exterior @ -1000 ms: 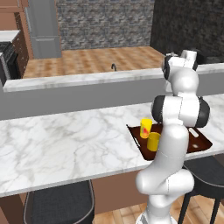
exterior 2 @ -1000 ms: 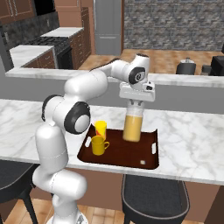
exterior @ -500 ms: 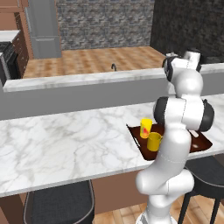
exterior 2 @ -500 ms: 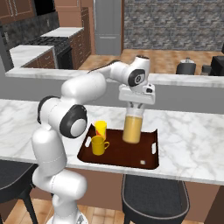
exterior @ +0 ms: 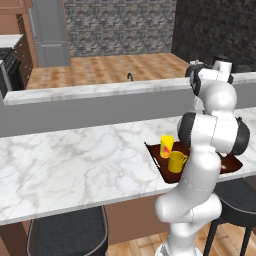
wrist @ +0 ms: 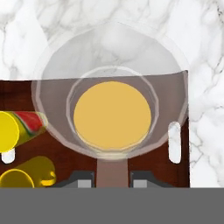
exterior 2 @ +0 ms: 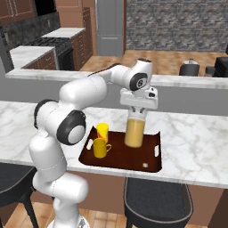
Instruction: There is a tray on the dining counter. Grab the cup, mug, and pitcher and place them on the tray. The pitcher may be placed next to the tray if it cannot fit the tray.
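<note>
The dark brown tray (exterior 2: pixel 147 167) lies on the white marble dining counter (exterior 2: pixel 191 147). On its left part stand the yellow cup (exterior 2: pixel 103 130) with the red mark and, in front of it, the yellow mug (exterior 2: pixel 100 148). The glass pitcher (exterior 2: pixel 134 133) of orange juice hangs upright from my gripper above the tray's middle back. My gripper (exterior 2: pixel 136 115) points straight down at its top. From above, in the hand view, the fingertips (wrist: pixel 83 180) press on a glass strip at the rim of the pitcher (wrist: pixel 112 114). Cup (wrist: pixel 17 127) and mug (wrist: pixel 22 177) lie to its left. My arm hides the pitcher in the left base view.
Behind the counter runs the raised grey back ledge (exterior: pixel 90 92). Black stools (exterior 2: pixel 158 196) stand under the front edge, one of them directly below the tray. The tray's front rim (exterior: pixel 230 162) lies near the counter edge. A dark kettle (exterior 2: pixel 189 67) sits on the far counter.
My hand has come a little lower, bringing the held pitcher down toward the tray.
</note>
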### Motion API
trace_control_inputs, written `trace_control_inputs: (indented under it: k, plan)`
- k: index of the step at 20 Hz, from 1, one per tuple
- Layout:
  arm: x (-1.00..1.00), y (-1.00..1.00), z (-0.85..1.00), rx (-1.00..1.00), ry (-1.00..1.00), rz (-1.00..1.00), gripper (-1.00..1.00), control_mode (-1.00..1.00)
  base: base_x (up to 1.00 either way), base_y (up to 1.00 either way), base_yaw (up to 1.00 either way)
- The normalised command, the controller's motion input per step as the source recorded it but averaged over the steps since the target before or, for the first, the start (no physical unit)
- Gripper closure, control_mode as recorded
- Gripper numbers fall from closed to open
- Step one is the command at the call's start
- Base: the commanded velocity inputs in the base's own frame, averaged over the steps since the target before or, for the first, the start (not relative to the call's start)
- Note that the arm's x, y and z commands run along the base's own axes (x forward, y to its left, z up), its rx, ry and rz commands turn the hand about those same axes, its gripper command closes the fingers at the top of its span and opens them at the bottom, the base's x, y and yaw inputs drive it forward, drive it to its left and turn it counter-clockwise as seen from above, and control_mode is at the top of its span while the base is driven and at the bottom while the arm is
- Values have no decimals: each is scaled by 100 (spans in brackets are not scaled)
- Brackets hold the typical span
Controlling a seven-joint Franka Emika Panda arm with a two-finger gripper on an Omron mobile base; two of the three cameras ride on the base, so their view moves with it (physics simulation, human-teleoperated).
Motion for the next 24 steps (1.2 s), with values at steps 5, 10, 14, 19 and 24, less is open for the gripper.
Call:
trace_control_inputs:
  k: [5, 10, 14, 19, 24]
  plan:
    - [-19, 0, -1, 0, 0, 0, 100, -100, 0, 0, 0]
    - [-19, 0, -3, 0, 0, 0, 100, -100, 0, 0, 0]
    - [-23, 0, -5, 0, 0, 0, 100, -100, 0, 0, 0]
    - [-35, 0, -5, 0, 0, 0, 100, -100, 0, 0, 0]
    - [-24, 0, -4, 0, 0, 0, 100, -100, 0, 0, 0]
